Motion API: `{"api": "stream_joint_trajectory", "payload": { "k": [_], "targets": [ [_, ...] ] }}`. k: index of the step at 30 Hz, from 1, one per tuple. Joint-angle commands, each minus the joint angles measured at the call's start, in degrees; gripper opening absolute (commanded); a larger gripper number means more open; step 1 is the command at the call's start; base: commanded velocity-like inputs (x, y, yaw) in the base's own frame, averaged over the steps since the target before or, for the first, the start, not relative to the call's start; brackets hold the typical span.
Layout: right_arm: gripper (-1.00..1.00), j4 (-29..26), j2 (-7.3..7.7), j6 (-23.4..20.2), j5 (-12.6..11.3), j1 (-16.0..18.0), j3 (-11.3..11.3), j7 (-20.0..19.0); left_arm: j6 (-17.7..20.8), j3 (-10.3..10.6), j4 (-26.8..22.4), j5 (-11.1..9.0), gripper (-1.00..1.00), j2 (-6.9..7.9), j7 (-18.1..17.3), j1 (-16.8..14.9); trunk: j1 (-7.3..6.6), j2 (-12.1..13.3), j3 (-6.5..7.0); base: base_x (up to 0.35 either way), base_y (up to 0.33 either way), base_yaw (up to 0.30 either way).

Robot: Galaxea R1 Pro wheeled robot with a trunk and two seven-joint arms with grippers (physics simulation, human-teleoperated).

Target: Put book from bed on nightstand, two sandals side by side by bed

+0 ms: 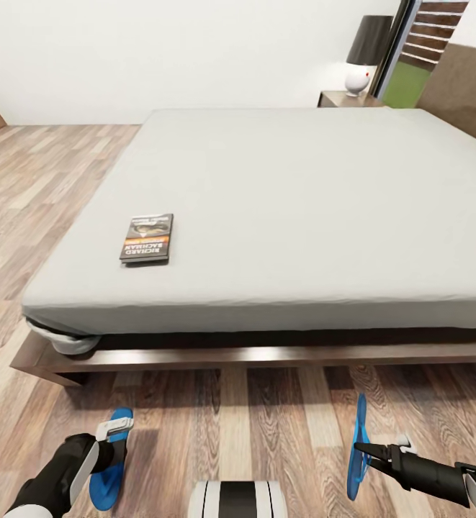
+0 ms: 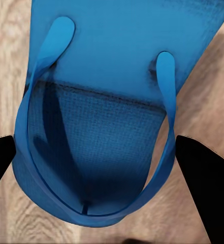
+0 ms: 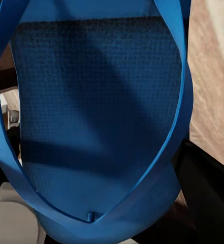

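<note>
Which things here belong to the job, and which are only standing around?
For the job: book, bed, nightstand, left sandal, right sandal.
Not for the job: lamp, window, wall.

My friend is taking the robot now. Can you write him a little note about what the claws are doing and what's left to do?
Left claw: shut on the left sandal, low over the floor.
Right claw: shut on the right sandal, held on edge.
The book lies on the bed, near its left edge. The nightstand stands at the far side.
Done: both sandals picked up.
Left: set the sandals side by side beside the bed, then carry the book to the nightstand.
</note>
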State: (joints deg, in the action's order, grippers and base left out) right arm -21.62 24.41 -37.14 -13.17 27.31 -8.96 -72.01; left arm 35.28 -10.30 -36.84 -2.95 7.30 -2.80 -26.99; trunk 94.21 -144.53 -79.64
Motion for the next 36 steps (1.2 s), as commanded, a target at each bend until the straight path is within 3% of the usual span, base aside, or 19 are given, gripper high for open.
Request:
{"api": "stream_joint_trajectory", "payload": {
  "k": [1, 32, 36],
  "targets": [
    [-1.00, 0.0, 0.01, -0.5, -0.2, 0.0, -0.1, -0.1, 0.3, -0.2, -0.1, -0.3, -1.00, -0.01, -0.1, 0.0, 0.01, 0.0, -0.27, 0.000, 0.000, 0.000],
    [-1.00, 0.0, 0.01, -0.5, -0.2, 0.0, -0.1, -0.1, 0.2, -0.2, -0.1, -0.3, -1.00, -0.01, -0.1, 0.0, 0.81, -0.4, -7.13, 0.000, 0.000, 0.000],
    [-1.00, 0.0, 0.00, -0.5, -0.2, 0.0, -0.1, -0.1, 0.2, -0.2, -0.1, -0.3, -1.00, -0.01, -0.1, 0.0, 0.81, -0.4, -7.13, 0.000, 0.000, 0.000]
  ]
}}
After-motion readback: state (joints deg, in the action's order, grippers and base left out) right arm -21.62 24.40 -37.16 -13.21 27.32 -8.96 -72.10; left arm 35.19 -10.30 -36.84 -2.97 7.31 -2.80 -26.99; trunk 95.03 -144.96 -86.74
